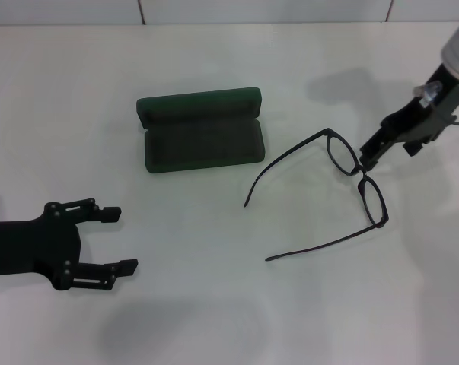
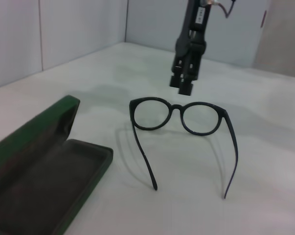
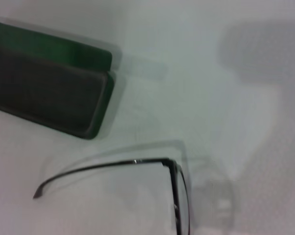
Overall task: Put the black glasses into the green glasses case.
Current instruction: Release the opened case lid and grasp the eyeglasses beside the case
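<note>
The black glasses (image 1: 356, 179) stand unfolded on the white table, right of centre, with both temple arms pointing toward my left side. They also show in the left wrist view (image 2: 181, 115) and partly in the right wrist view (image 3: 137, 163). The green glasses case (image 1: 201, 131) lies open to their left with its lid tilted up at the back; it also shows in the left wrist view (image 2: 39, 166) and the right wrist view (image 3: 49, 88). My right gripper (image 1: 365, 162) hangs just above the glasses' bridge, its fingers (image 2: 184, 84) spread wide and apart from the frame. My left gripper (image 1: 126, 240) is open and empty at the near left.
The white table (image 1: 214, 304) meets a tiled wall along its far edge. Nothing else stands on it.
</note>
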`<state>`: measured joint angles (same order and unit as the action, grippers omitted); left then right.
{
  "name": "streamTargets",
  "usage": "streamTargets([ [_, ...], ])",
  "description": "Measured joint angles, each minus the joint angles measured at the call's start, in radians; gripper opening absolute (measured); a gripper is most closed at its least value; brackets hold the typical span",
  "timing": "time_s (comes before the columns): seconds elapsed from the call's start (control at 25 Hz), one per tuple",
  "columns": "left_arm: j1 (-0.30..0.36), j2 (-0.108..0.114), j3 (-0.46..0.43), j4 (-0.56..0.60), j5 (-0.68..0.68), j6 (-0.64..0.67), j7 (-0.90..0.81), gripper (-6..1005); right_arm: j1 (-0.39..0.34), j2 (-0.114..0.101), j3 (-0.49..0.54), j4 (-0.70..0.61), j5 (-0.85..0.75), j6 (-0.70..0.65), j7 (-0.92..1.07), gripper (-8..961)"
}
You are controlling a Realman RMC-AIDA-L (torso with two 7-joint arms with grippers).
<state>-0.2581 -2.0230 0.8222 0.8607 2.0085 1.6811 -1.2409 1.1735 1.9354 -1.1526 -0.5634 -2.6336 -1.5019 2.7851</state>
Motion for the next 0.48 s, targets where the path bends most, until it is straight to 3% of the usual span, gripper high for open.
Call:
streamTargets([
  [0.32, 0.006, -0.003, -0.005, 0.004, 0.029, -0.006, 0.003, 893, 0.021, 0.068, -0.040, 0.009, -0.031, 0.075, 0.035, 863],
  [0.48, 0.006, -0.004, -0.006, 0.002, 0.041, -0.011, 0.007, 893, 0.020, 0.082, -0.047, 0.012, -0.036, 0.105, 0.039, 861],
])
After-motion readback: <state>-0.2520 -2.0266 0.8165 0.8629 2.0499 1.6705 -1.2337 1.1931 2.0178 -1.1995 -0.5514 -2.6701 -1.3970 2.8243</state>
